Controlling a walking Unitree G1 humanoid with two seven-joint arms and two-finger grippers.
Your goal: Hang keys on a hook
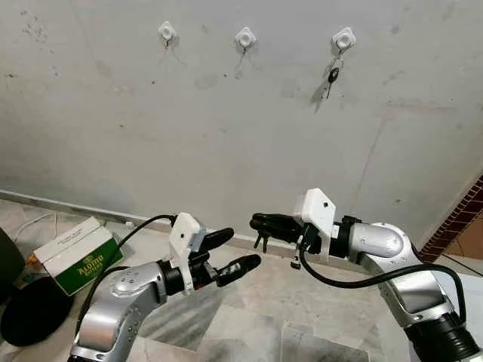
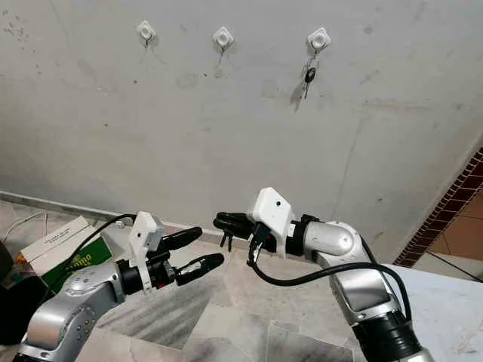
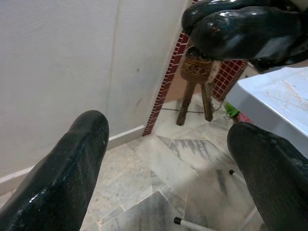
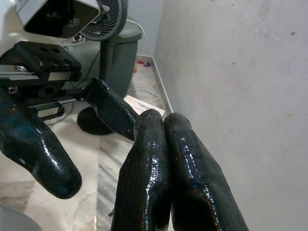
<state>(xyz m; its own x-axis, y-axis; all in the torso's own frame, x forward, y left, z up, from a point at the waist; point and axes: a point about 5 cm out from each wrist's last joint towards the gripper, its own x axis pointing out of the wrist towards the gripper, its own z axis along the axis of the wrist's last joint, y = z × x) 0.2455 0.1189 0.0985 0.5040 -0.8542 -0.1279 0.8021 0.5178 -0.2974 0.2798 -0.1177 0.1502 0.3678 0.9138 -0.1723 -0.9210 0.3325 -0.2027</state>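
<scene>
Three white hooks are fixed high on the grey wall: left hook (image 1: 167,32), middle hook (image 1: 245,37), right hook (image 1: 343,38). A black-headed key (image 1: 332,78) hangs from the right hook. My right gripper (image 1: 259,223) is shut on a bunch of brass keys (image 3: 196,89), which dangle below its tips (image 1: 262,241). My left gripper (image 1: 238,249) stands open just below and to the left of the keys, its fingers (image 3: 72,163) spread apart with nothing between them. Both grippers are well below the hooks.
A green and white cardboard box (image 1: 78,254) lies on the marble floor at the left, next to a black fan base (image 1: 34,313). A red brick pillar (image 1: 460,219) stands at the right, with a white tabletop (image 3: 276,103) beside it.
</scene>
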